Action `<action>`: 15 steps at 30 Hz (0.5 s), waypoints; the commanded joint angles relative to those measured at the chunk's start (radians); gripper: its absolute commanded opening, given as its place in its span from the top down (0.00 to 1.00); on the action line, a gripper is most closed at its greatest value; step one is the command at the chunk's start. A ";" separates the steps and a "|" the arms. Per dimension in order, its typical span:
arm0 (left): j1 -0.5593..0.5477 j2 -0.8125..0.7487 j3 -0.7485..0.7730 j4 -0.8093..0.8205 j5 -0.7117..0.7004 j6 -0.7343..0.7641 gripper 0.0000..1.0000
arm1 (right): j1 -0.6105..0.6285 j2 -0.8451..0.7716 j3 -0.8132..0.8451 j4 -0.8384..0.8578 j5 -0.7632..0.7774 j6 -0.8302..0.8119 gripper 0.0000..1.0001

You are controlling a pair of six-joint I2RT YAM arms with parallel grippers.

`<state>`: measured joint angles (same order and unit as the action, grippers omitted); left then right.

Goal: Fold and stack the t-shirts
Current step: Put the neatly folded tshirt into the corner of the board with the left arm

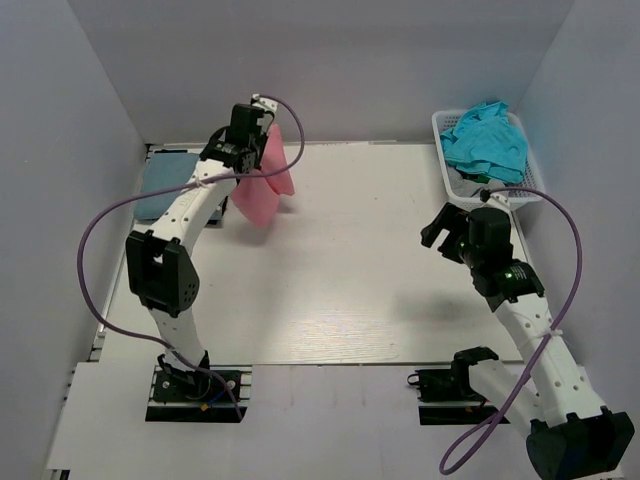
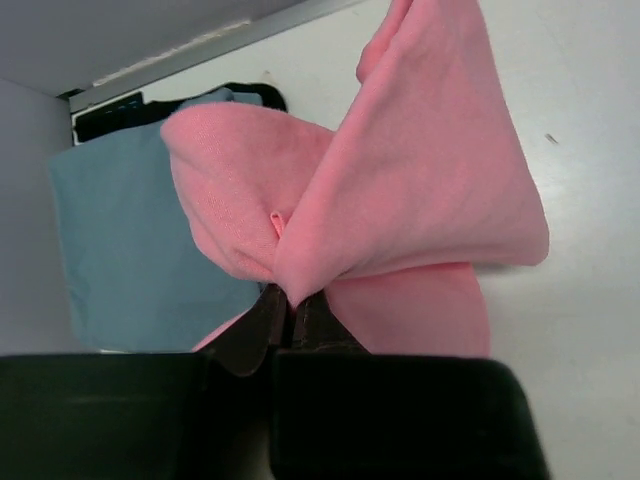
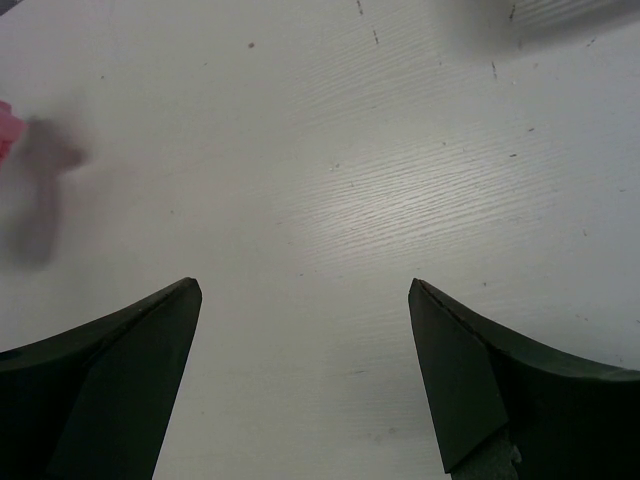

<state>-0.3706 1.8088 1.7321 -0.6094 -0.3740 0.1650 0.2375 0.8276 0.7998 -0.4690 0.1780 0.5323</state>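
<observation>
My left gripper (image 1: 262,140) is shut on the salmon-pink t-shirt (image 1: 262,185), folded, hanging above the table at the far left. In the left wrist view the left gripper (image 2: 288,298) pinches a bunched edge of the pink shirt (image 2: 420,190). A folded grey-blue t-shirt (image 1: 163,182) lies flat at the far left edge; it also shows in the left wrist view (image 2: 130,250), with a dark one (image 2: 110,115) under it. A teal t-shirt (image 1: 487,140) is piled in the white basket (image 1: 530,190). My right gripper (image 1: 437,228) is open and empty over bare table (image 3: 305,290).
The white lattice basket stands at the far right corner. Grey walls enclose the table on three sides. Purple cables loop from both arms. A sliver of pink (image 3: 5,130) shows at the left edge of the right wrist view.
</observation>
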 commanded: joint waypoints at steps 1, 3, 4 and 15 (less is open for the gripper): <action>0.056 0.035 0.139 -0.045 0.026 0.034 1.00 | -0.001 0.027 0.064 0.053 -0.038 0.012 0.10; 0.094 0.075 0.177 -0.059 0.037 0.034 1.00 | -0.003 0.060 0.075 0.053 -0.054 0.012 0.10; 0.107 0.087 0.191 -0.076 0.056 0.024 1.00 | 0.003 0.079 0.078 0.061 -0.058 0.014 0.10; 0.286 0.208 0.425 -0.181 0.165 -0.055 1.00 | -0.001 0.209 0.130 0.102 -0.139 0.015 0.10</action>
<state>-0.1223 2.0575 2.0769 -0.7727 -0.2687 0.1394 0.2375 1.0248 0.8661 -0.4274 0.0742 0.5442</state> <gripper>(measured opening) 0.071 0.902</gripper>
